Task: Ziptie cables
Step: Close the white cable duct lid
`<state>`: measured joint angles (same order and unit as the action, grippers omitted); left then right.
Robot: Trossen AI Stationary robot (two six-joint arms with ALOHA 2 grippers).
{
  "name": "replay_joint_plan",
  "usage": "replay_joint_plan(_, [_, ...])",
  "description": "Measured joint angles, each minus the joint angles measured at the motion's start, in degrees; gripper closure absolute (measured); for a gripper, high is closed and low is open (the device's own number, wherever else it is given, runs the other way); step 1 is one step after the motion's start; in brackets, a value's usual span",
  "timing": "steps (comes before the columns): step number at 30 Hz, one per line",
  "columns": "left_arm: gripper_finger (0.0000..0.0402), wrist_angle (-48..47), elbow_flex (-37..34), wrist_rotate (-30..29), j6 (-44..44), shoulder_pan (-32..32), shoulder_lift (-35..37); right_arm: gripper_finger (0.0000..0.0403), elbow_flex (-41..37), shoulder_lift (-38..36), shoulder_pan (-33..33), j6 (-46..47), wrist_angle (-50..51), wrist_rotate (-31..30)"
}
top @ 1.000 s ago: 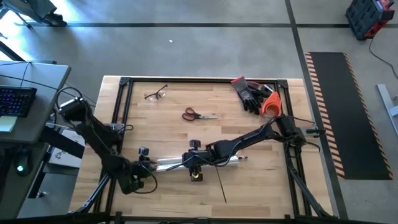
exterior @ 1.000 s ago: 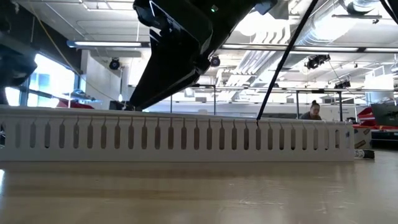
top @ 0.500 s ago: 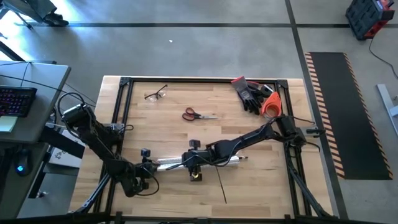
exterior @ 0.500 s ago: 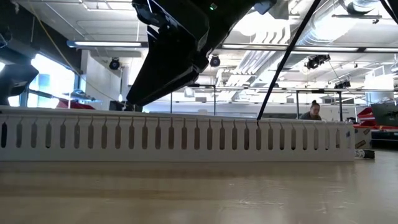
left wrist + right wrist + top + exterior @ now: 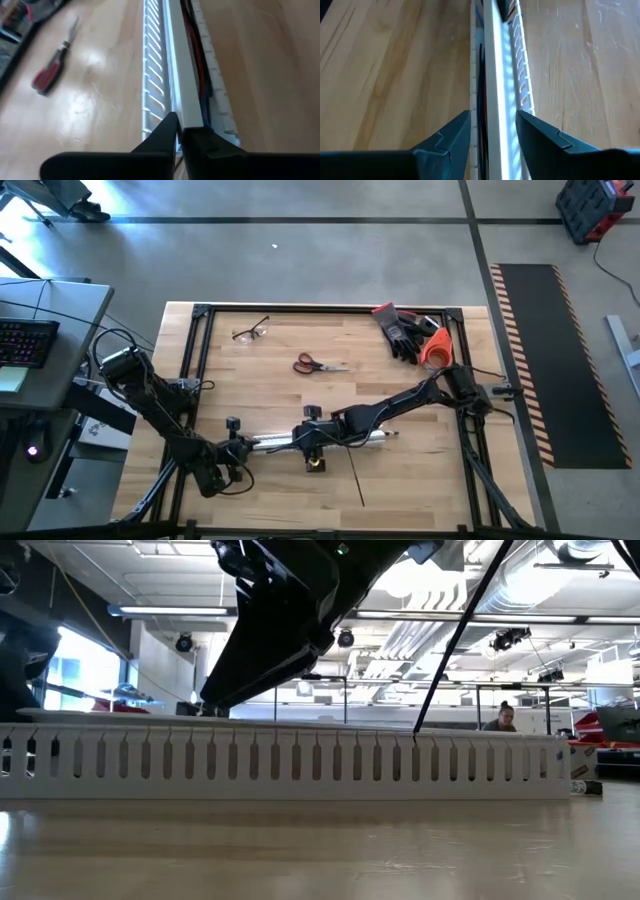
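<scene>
Right now the cables (image 5: 196, 47) lie inside the white slotted plastic duct (image 5: 300, 440) near the front of the bench (image 5: 380, 360), red and dark strands running along its channel under a flat white cover strip (image 5: 181, 75). The left gripper (image 5: 179, 134) has its jaws together, seemingly pinched on the end of that strip. The right gripper (image 5: 492, 131) straddles the duct with jaws apart, a finger on each side, touching nothing I can confirm. The ziptie (image 5: 352, 470) looks like a thin, stiff black strip slanting up from the duct; what holds it is unclear. Thin wires will likely be light, limp and slippery, so gather them mid-length as a bundle. The ziptie should be springy; take it near one end. Red-handled scissors (image 5: 312, 364) lie well apart on smooth pale wood.
</scene>
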<state>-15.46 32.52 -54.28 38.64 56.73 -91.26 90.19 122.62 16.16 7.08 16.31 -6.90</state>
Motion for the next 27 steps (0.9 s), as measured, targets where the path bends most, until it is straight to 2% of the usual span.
replay_joint_plan(6, [0.0401, -6.2, 4.7, -1.8, -7.0, -0.1, 0.0, 0.0241, 0.0, -1.4, 0.0, -0.3, 1.0, 2.2])
replay_joint_plan(10, [0.0401, -9.7, 7.9, -2.7, -12.2, -0.2, 0.0, 0.0213, 0.0, -2.0, 0.0, -0.9, 1.0, 9.7])
replay_joint_plan(13, [0.0401, -12.1, 10.0, -3.9, -16.0, -0.2, 0.0, 0.0195, -0.5, -2.0, 0.4, -0.5, 0.4, 11.6])
replay_joint_plan(21, [0.0401, -15.1, 13.3, -9.5, -25.8, -0.4, 0.0, 0.0189, -1.7, -6.4, 4.2, -5.0, -1.9, -1.3])
replay_joint_plan(25, [0.0401, -15.0, 14.3, -13.6, -32.0, -0.3, 0.0, 0.0192, -2.2, -10.4, 5.7, -6.1, 1.0, -7.7])
replay_joint_plan(27, [0.0401, -14.9, 14.9, -14.0, -36.6, -0.8, 0.0, 0.0192, -5.3, -13.4, 6.0, -4.1, 2.2, -9.9])
